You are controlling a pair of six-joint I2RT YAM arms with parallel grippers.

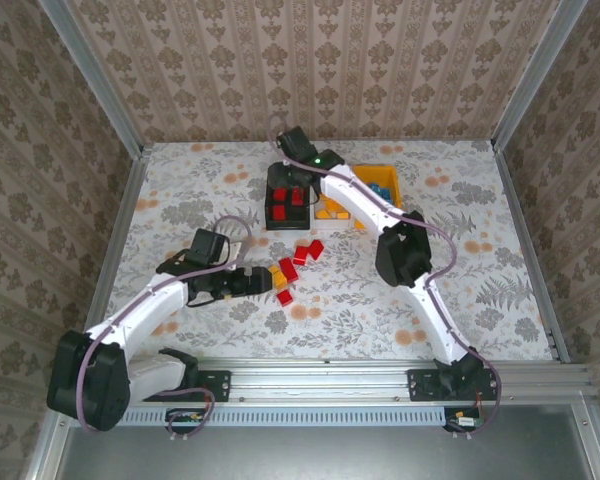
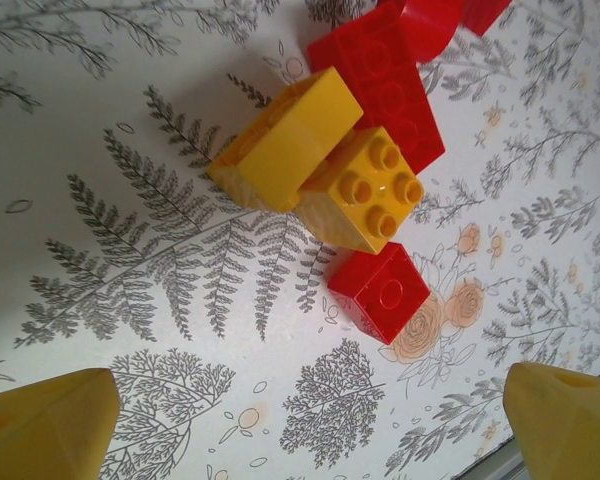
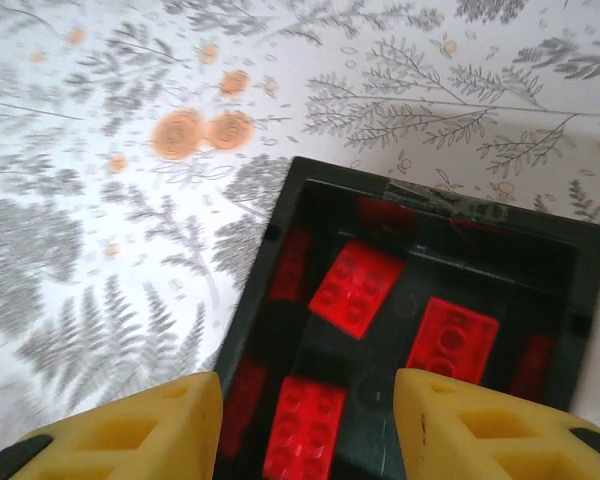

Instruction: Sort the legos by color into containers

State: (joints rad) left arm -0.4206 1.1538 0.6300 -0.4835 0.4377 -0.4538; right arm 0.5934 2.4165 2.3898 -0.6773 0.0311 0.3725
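Note:
A loose pile of legos lies mid-table: red bricks (image 1: 302, 254) and two yellow ones (image 1: 275, 274). My left gripper (image 1: 264, 282) stands open just left of the pile. In the left wrist view two yellow bricks (image 2: 285, 140) (image 2: 370, 190), a long red brick (image 2: 385, 85) and a small red brick (image 2: 380, 292) lie ahead of the left gripper (image 2: 305, 430), nothing between its fingers. My right gripper (image 1: 288, 186) hangs over the black container (image 1: 271, 222). The right gripper (image 3: 308, 430) is open with nothing in it, above red bricks (image 3: 355, 285) (image 3: 452, 340) on the black container's (image 3: 255, 300) floor; one red brick (image 3: 305, 430) under the jaws looks blurred.
A white container (image 1: 358, 224) with yellow bricks sits right of the black one, and an orange-yellow container (image 1: 392, 172) with blue bricks stands right of it. Patterned walls and metal rails close off the table on all sides.

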